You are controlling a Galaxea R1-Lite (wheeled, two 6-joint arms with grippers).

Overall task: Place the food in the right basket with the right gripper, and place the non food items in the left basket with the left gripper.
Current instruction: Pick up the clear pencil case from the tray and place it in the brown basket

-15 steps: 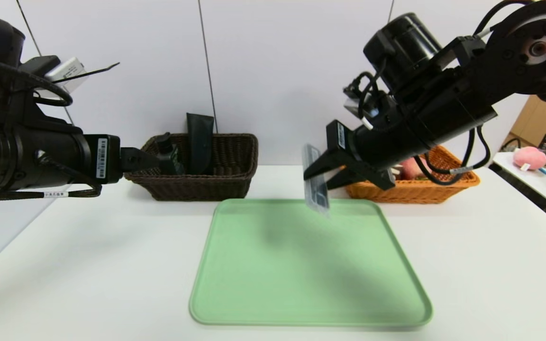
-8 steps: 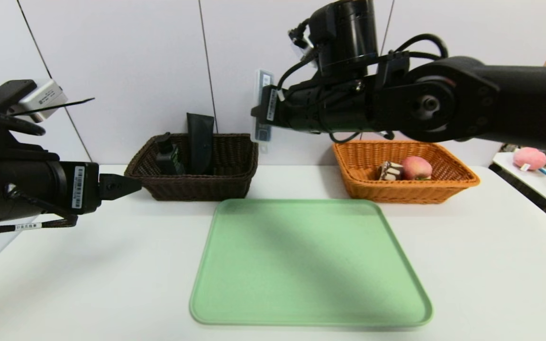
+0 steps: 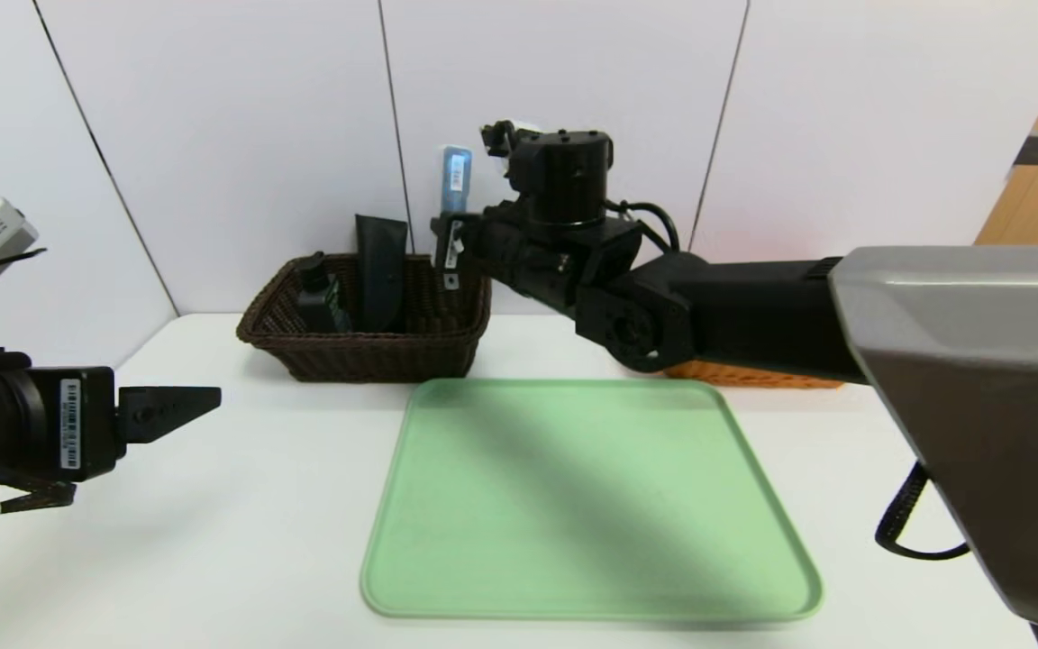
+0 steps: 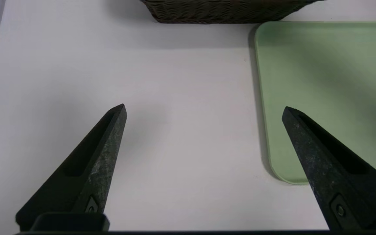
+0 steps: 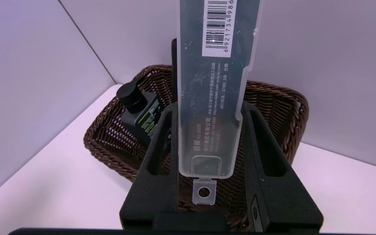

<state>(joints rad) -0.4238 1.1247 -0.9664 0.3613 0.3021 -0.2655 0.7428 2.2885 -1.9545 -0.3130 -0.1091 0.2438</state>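
With its long axis upright, the clear grey barcoded plastic case is pinched in the right hand, over the dark brown wicker basket; left hand wide, parked left.

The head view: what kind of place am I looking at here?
Probably a robot test or training station rather than a real kitchen: a plain white table backed by pale wall panels, a green tray beside a dark brown wicker basket, and two mechanical arms over it.

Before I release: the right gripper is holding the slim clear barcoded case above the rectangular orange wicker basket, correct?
Not the orange one: the right wrist view shows the right gripper holding the case above the dark brown wicker basket.
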